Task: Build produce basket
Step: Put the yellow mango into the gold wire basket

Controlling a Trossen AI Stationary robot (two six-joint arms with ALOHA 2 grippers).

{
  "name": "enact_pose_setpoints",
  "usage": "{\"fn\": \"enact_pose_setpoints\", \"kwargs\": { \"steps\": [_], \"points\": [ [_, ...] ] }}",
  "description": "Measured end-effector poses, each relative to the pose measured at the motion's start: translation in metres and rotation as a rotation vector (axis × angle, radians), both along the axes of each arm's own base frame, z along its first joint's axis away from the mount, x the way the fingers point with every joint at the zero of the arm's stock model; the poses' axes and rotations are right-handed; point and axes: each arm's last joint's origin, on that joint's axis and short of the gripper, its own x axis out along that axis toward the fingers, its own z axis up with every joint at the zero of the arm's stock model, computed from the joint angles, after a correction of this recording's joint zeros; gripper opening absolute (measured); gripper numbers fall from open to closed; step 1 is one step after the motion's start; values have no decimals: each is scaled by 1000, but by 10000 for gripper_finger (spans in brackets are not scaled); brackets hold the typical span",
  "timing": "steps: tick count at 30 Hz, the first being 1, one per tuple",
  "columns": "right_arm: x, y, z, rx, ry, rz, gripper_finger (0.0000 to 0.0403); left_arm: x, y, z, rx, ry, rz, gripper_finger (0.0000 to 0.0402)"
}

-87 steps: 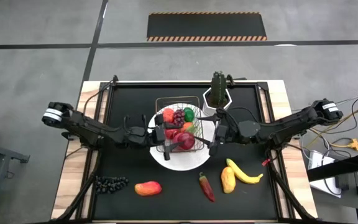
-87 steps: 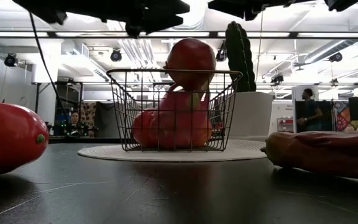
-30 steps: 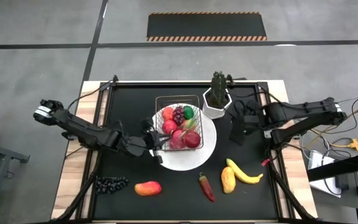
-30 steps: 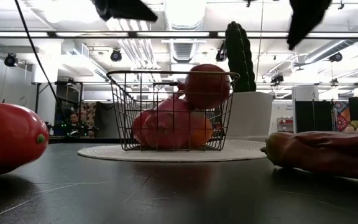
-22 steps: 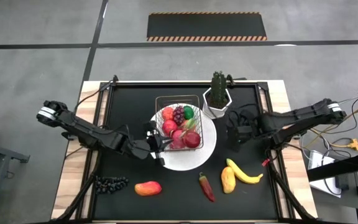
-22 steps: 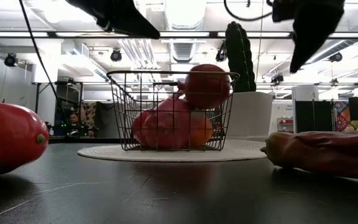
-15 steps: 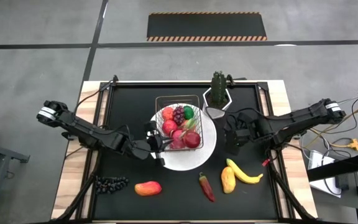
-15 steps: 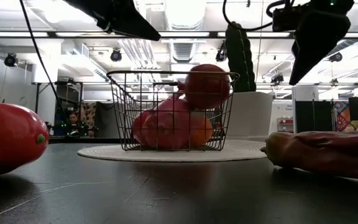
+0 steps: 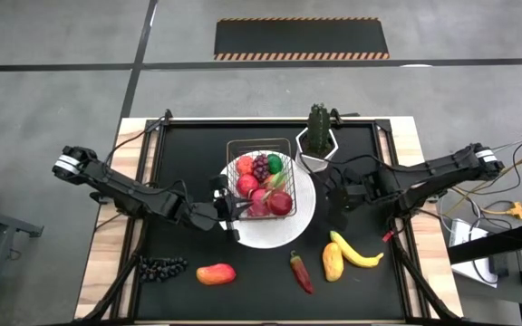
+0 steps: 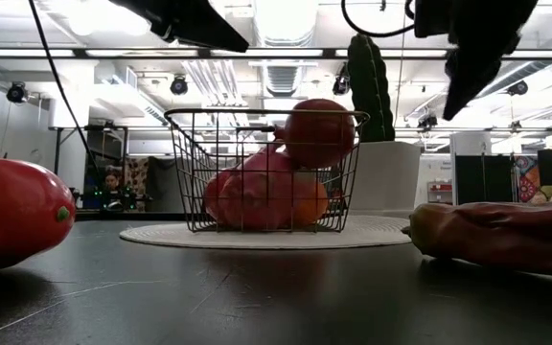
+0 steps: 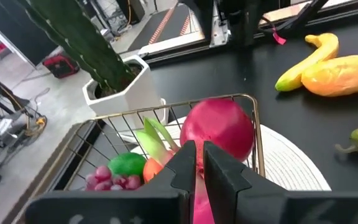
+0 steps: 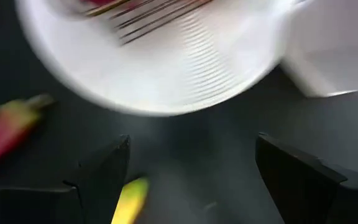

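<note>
The wire basket point(image 9: 263, 177) stands on a round white plate point(image 9: 303, 223) at mid-table. It holds a red apple point(image 11: 219, 129), a pink dragonfruit point(image 9: 259, 196), purple grapes point(image 9: 259, 167), a green piece point(image 11: 127, 164) and an orange piece. My left gripper point(image 9: 231, 207) hovers shut just above the basket's near left corner, clear of the rim in the low view. My right gripper point(image 12: 194, 180) is open over bare table right of the plate, nothing between its fingers. A banana point(image 9: 361, 254), yellow mango point(image 9: 333, 262) and chili point(image 9: 301, 273) lie near the front.
A cactus in a white pot point(image 9: 317, 143) stands just behind the plate's right side, close to my right arm. Dark grapes point(image 9: 161, 266) and a red-yellow mango point(image 9: 216, 273) lie at the front left. Bare black mat lies to both sides of the plate.
My right gripper has come down toward the table and tipped more steeply downward, drifting a little toward the plate; it has stayed open. The basket and the produce in it have not moved.
</note>
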Motion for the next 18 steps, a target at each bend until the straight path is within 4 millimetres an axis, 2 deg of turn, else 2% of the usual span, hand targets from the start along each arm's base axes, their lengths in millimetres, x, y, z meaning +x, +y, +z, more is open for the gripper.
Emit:
{"fn": "enact_pose_setpoints", "kwargs": {
  "steps": [7, 11, 18],
  "points": [
    [3, 28, 0, 184, 6, 118, 326, 1, 0, 5, 55, 6, -20, 12],
    [2, 52, -5, 196, 46, 207, 326, 1, 0, 6, 91, 8, -34, 12],
    [13, 87, -20, 158, 161, 168, 326, 3, 0, 12, 120, -19, -44, 12]
  ]
}}
